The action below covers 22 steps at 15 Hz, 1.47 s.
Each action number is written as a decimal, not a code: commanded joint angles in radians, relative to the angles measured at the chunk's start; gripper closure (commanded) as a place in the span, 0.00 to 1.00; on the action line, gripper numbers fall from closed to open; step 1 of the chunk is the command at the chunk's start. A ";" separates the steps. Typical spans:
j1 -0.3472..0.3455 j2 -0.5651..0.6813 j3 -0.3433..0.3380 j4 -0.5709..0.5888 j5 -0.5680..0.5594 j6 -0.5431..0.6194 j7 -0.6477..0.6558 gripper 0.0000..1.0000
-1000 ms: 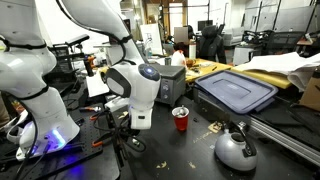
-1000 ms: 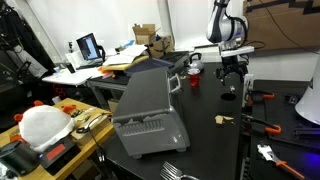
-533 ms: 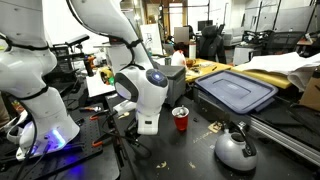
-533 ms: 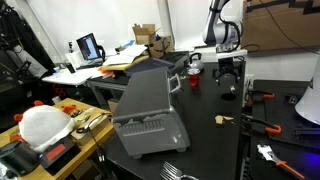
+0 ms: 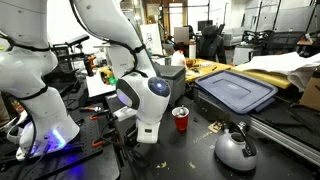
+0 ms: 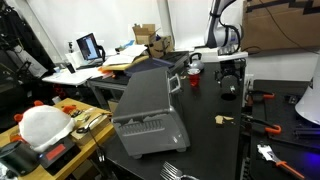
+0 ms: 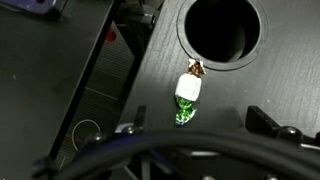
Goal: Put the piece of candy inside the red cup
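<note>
The candy [image 7: 187, 99], in a green and white wrapper, lies on the black table in the wrist view. My gripper [image 7: 196, 128] is open above it, one finger [image 7: 128, 130] to its left and the other well to its right. Just beyond the candy is a dark round opening [image 7: 220, 30] with a pale rim; no red shows on it. The red cup [image 5: 180, 119] stands upright on the table, just right of my gripper [image 5: 147, 133]. In an exterior view my gripper [image 6: 231, 86] hangs low over the table. The candy is hidden in one exterior view.
A grey toaster oven [image 5: 168, 74] stands behind the cup. A silver kettle [image 5: 236, 149] sits at the front right, and a grey-blue bin lid [image 5: 237, 92] lies behind it. Cables and tools [image 5: 108, 140] lie left of the arm. The oven stands on the table's other side.
The arm has swung a little toward the red cup and lowered, bringing my gripper closer to the table. The cup has not moved.
</note>
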 commanded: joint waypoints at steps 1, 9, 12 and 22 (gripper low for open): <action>-0.023 -0.005 -0.001 -0.003 0.009 -0.060 -0.001 0.00; -0.044 0.002 -0.001 0.007 0.023 -0.150 -0.012 0.31; -0.041 0.008 0.000 0.006 0.022 -0.149 -0.013 0.54; -0.023 -0.040 0.000 -0.013 0.015 -0.169 0.002 0.94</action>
